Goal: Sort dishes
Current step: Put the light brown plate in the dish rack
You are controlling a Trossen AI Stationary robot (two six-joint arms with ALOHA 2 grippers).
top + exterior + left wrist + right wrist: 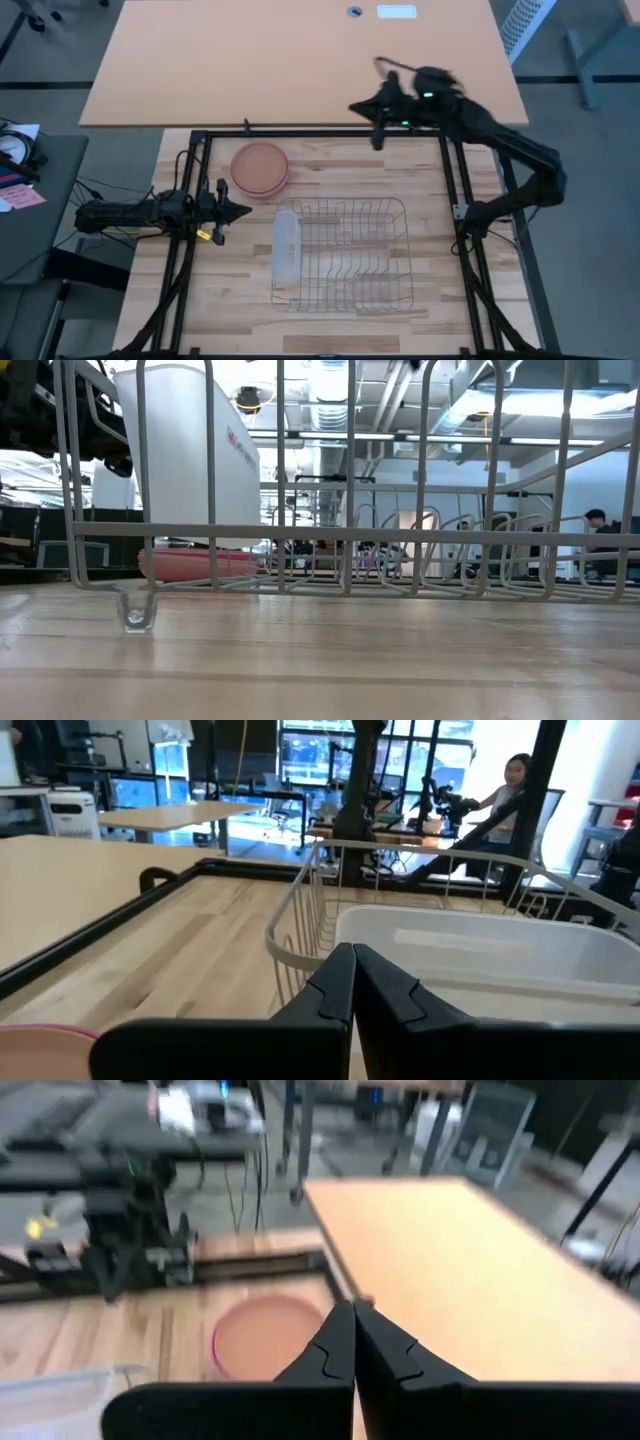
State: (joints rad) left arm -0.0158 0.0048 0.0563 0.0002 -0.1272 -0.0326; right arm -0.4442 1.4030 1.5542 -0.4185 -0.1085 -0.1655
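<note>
Wire rack (345, 255), thin silver rods, on pale wood table (240, 300). Round flat plates (260, 167), pink-tan plastic, stacked just beyond rack's far-left corner. Translucent tray (286, 243) inside rack. Left gripper (243, 210) left of rack, right gripper (378, 138) beyond it; both pressed together, holding nothing.

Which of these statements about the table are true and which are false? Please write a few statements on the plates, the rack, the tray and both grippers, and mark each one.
1. The plates lie in one stack on the table, outside the rack. True.
2. A plate stands in the rack. False: the rack holds no plate.
3. The tray stands at the rack's left end in the high view. True.
4. The left gripper is shut on a plate. False: it is shut on nothing, beside the stack.
5. The right gripper is open. False: its fingers are shut, and it is at the table's far edge.
</note>
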